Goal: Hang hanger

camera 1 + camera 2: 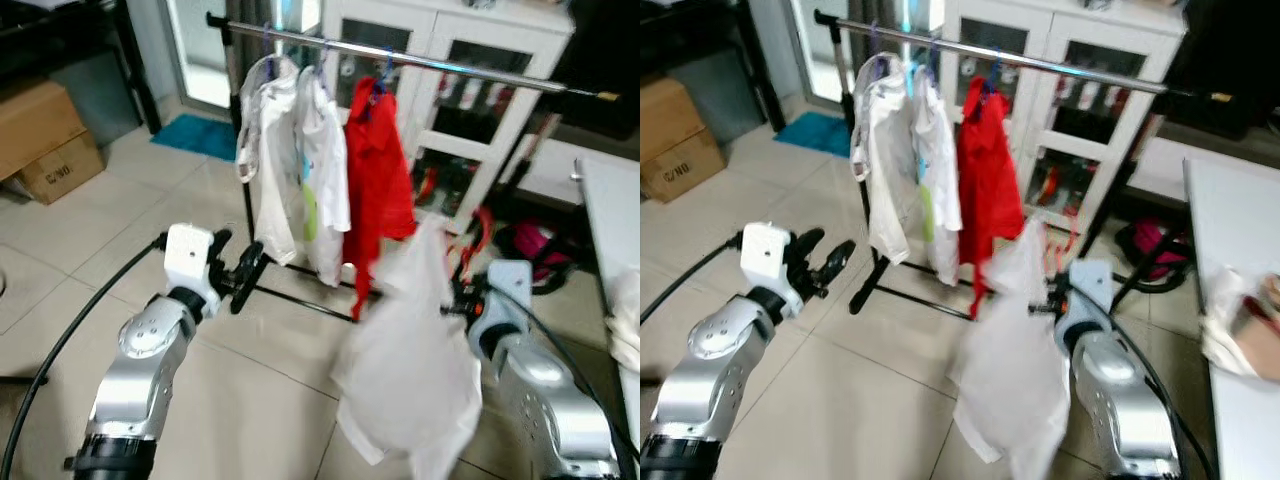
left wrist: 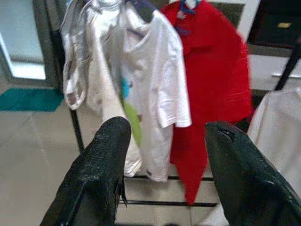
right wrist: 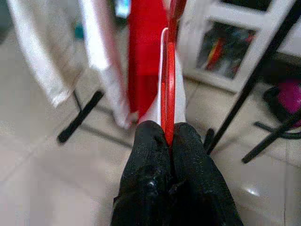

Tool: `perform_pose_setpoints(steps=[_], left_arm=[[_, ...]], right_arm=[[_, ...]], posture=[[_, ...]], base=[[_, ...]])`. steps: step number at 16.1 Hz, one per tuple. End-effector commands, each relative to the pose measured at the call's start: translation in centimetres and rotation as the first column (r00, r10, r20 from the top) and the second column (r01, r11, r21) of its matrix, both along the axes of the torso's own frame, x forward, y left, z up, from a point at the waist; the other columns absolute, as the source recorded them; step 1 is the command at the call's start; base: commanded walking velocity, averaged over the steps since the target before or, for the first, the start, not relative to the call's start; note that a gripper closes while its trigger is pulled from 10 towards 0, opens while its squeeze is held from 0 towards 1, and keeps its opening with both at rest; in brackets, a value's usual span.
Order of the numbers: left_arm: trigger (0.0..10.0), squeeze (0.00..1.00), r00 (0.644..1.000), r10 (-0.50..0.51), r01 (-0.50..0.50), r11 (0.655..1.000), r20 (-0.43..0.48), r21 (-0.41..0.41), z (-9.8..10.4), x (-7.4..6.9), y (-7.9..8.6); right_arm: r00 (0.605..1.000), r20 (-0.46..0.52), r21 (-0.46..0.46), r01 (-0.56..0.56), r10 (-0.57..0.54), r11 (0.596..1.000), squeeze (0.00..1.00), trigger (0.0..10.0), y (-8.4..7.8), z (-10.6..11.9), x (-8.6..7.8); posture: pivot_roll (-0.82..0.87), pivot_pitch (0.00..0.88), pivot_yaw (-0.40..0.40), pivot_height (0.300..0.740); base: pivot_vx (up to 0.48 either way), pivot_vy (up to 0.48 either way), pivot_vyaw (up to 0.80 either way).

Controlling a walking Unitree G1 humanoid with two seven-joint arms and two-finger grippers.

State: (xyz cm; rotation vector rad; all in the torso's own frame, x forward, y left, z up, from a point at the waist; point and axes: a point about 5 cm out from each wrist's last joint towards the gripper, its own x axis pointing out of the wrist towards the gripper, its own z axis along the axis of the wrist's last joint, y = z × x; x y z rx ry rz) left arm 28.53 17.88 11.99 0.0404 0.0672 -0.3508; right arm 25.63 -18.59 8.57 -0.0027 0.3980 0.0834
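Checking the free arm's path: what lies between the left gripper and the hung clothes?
The rack's black frame separates the left gripper from the white shirts, seen in the left eye view.

The floor [image 1: 60, 260] is of pale glossy tiles. A white cabinet [image 1: 470, 60] with glass doors stands at the back wall. Beside it, bright daylight comes through a doorway [image 1: 200, 50], with a teal mat [image 1: 195, 135] in front. Two cardboard boxes [image 1: 45, 140] sit at the left. A white desk [image 1: 1230, 250] stands at the right.
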Motion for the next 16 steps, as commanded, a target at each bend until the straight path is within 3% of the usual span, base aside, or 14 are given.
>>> perform_pose_setpoints(steps=[1,3,5,8,13,16], left_arm=[[10.0,0.00,1.000,-0.015,0.015,1.000,0.004,-0.004,0.3,0.1,-0.3],[10.0,0.00,1.000,-0.024,0.024,1.000,0.009,-0.008,0.5,0.0,-0.5],[10.0,0.00,1.000,0.007,-0.007,1.000,0.002,-0.016,0.3,-0.2,0.3],[10.0,0.00,1.000,-0.005,0.005,1.000,0.008,-0.016,0.5,0.1,-0.1],[10.0,0.00,1.000,-0.019,0.019,1.000,-0.003,-0.014,0.3,-0.3,0.1],[10.0,0.00,0.998,-0.059,0.059,0.998,-0.004,-0.008,0.4,-0.3,-0.4]], right_arm=[[1.000,0.024,-0.026,-0.002,0.003,1.000,0.00,10.0,-0.4,0.7,0.2],[0.999,0.043,-0.035,0.032,-0.030,0.999,0.00,10.0,-1.2,1.1,0.7],[0.997,0.066,-0.034,0.052,-0.050,0.998,0.00,10.0,-1.2,1.5,0.9],[0.996,0.058,-0.039,0.070,-0.068,0.997,0.00,10.0,-1.2,1.5,1.1],[0.993,0.011,-0.057,0.117,-0.117,0.991,0.00,10.0,-1.9,0.6,0.6],[0.984,-0.038,-0.107,0.170,-0.175,0.980,0.00,10.0,-3.3,0.0,0.2]], posture=[[-0.13,0.000,-0.033,0.740],[-0.13,0.000,-0.037,0.740],[-0.13,0.000,-0.043,0.740],[-0.12,0.000,-0.044,0.740],[-0.12,0.000,-0.050,0.740],[-0.12,0.000,-0.048,0.740]], base=[[0.311,0.000,0.00],[0.313,0.000,0.00],[0.317,0.000,0.00],[0.329,0.000,0.00],[0.332,0.000,-0.38],[0.339,0.000,0.00]])
